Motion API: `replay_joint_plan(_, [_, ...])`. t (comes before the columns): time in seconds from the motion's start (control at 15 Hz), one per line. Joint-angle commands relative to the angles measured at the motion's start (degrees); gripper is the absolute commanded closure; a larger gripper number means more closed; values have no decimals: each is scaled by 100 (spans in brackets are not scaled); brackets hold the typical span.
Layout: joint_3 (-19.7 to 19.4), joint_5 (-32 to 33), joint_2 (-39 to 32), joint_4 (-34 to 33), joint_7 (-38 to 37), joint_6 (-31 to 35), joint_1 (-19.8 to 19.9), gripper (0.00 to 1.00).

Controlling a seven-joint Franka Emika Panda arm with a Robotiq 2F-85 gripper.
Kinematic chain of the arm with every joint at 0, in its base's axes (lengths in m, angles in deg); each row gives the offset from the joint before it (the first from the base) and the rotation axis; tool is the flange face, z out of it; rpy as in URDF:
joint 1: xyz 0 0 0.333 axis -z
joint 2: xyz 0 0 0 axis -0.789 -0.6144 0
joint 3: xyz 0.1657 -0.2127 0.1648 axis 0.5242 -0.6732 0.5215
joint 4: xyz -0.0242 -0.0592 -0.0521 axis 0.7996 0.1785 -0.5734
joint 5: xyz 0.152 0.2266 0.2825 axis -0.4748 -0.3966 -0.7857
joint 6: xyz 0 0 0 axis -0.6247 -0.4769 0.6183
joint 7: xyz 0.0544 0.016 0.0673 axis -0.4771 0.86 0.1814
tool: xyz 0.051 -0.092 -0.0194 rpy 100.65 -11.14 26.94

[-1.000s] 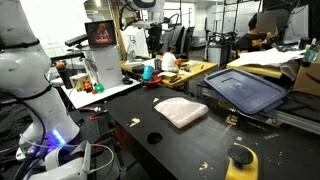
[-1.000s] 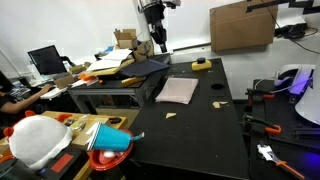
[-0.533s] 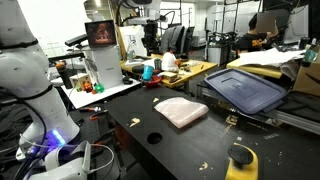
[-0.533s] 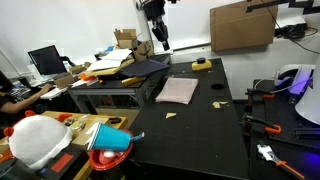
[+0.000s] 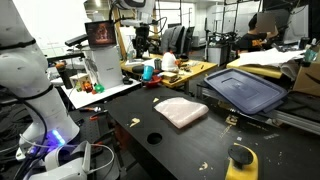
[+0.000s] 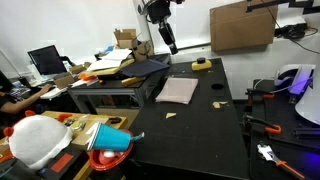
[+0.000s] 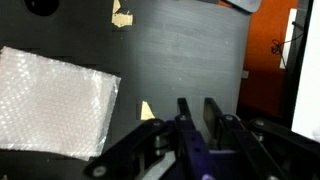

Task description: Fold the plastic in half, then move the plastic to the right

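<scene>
The plastic is a pale sheet of bubble wrap lying flat on the black table. It shows in both exterior views and at the left of the wrist view. My gripper hangs high above the table, well away from the plastic, and it also shows far back in an exterior view. In the wrist view the fingers stand close together with nothing between them, over bare table to the right of the plastic.
A dark bin lid lies beside the plastic, also in an exterior view. A yellow object sits on the table. Small paper scraps lie about. The table has a round hole. A cluttered bench stands alongside.
The arm has swung sideways high above the table, away from the plastic. The plastic has not moved.
</scene>
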Motion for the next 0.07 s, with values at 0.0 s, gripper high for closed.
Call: replay_joint_plan(0.0, [-99, 4, 22, 61, 9, -13, -119, 66])
